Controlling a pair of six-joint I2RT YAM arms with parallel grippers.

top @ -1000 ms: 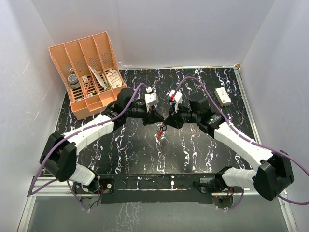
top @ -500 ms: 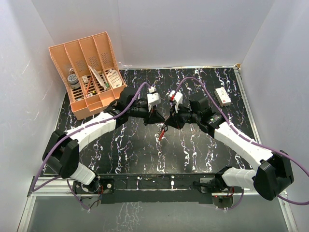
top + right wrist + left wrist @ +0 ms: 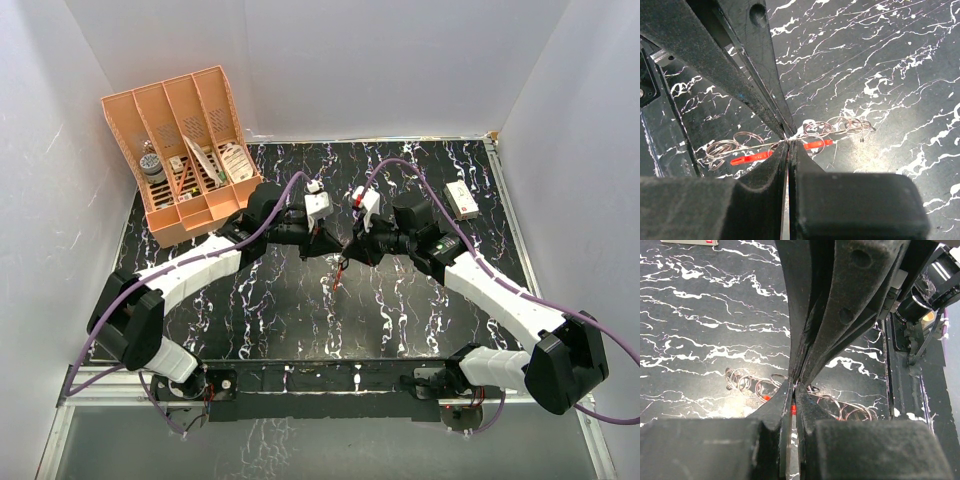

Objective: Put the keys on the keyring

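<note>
The keyring here is a chain of thin metal rings with bright red bars. It hangs under the two grippers in the top view point(image 3: 338, 273), above the black marble table point(image 3: 400, 300). My left gripper point(image 3: 333, 247) and right gripper point(image 3: 350, 250) meet tip to tip at mid-table. In the left wrist view my left gripper point(image 3: 793, 390) is shut with a red bit point(image 3: 793, 410) between its jaws, and rings point(image 3: 750, 385) spread to both sides. In the right wrist view my right gripper point(image 3: 788, 145) is shut where a ring wire meets it, beside the red bars point(image 3: 752, 157). I cannot make out the keys.
An orange desk organizer point(image 3: 185, 150) with small items stands at the back left. A small white box with a red mark point(image 3: 461, 199) lies at the back right. White walls close in the table on three sides.
My left gripper has barely moved, still against the right gripper's tips. The ring chain still hangs below them. The right arm has barely moved.
</note>
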